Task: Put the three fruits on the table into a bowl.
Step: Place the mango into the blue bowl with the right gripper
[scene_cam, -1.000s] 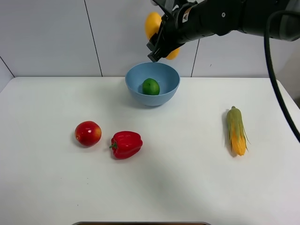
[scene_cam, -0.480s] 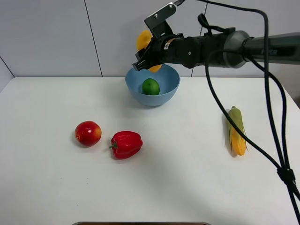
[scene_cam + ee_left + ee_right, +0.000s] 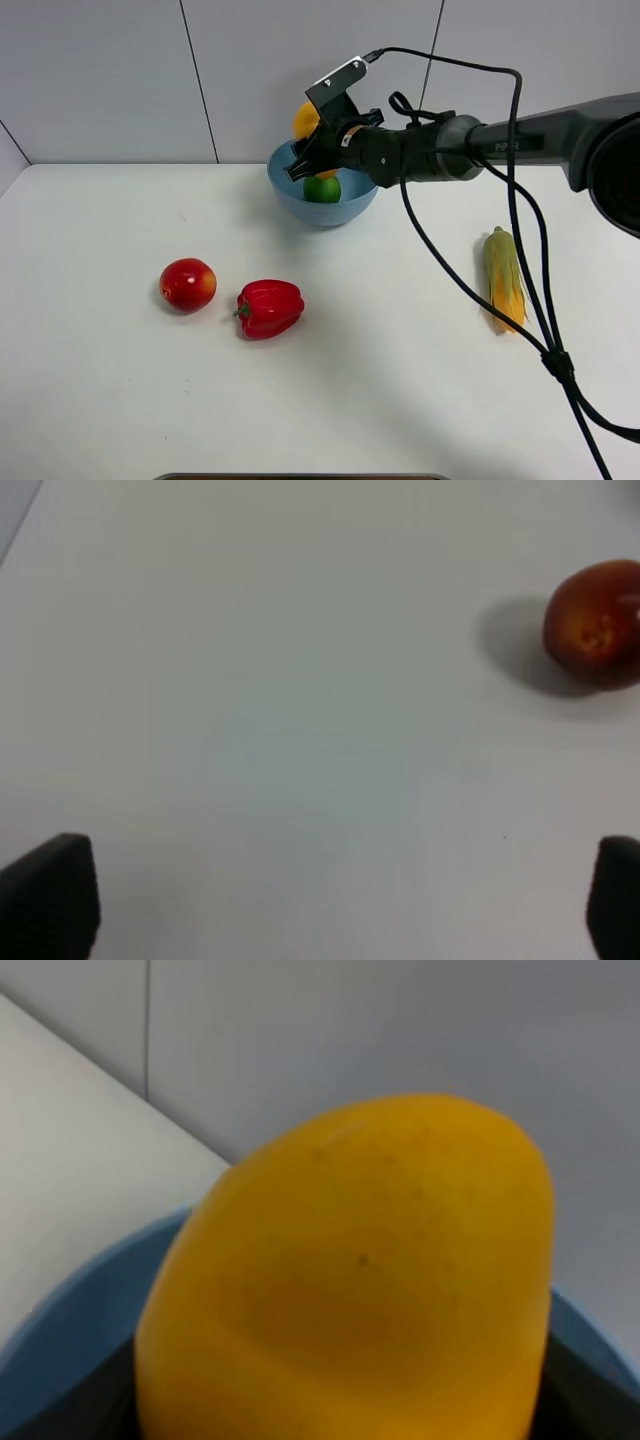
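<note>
right claw pinches the mango across its middle, low over the bowl, with the fruit's lower end dipping inside the rim. the lime lies in the bowl right beneath it. out on the table the apple sits near the bell pepper without touching it, and the corn cob lies well apart on the right side.

the risk i see is in the drop: the mango hangs roughly over the bowl's centre, above the lime, so on release it could glance off the round lime and roll out, or nudge the light bowl.

the right wrist view is almost all mango with the bowl curving behind, and shows the dark fingers on both sides of the fruit but no lime; only the high camera shows that. the left wrist view alone shows the left claw, spread wide and empty over bare table, with the apple off to one side.
</note>
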Controlling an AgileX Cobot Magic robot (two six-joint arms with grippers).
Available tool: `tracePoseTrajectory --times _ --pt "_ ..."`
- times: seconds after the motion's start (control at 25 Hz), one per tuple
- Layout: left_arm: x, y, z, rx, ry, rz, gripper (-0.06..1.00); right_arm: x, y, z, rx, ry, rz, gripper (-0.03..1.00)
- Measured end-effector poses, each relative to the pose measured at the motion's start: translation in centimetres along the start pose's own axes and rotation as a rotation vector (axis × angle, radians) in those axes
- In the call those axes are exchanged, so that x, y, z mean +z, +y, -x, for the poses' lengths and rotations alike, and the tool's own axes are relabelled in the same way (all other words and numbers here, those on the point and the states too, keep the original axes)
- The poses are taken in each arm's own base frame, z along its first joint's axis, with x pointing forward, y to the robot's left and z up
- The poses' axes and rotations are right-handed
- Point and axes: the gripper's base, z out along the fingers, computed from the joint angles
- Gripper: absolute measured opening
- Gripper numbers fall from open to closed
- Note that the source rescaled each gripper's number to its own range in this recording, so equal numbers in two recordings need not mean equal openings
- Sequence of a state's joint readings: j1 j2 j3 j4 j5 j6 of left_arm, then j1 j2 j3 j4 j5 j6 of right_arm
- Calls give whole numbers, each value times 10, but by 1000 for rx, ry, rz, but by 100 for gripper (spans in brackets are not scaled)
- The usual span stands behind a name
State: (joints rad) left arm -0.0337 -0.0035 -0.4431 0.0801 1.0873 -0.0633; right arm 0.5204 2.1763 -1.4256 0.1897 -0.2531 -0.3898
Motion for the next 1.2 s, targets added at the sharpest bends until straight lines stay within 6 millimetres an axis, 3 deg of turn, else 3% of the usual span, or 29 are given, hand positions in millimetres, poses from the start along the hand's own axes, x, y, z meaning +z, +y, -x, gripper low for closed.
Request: tracePoseTrajectory --times 0.24,0.8,0.88,0.96,1.08,1.2 --pt "0 0 0 0 0 0 100 8 -1 -16 1 20 -9 4" --pt "0 0 0 0 0 0 100 8 -3 -15 2 5 -17 5" --pt "0 0 0 0 0 0 100 8 -3 -15 1 5 -17 22" --pt "0 0 0 1 0 0 100 8 -3 -14 9 -10 -23 49" --pt "0 0 0 1 0 0 100 8 -4 -12 35 -35 -33 83" --pt "0 0 0 1 0 0 100 8 -4 -12 44 -36 -33 96"
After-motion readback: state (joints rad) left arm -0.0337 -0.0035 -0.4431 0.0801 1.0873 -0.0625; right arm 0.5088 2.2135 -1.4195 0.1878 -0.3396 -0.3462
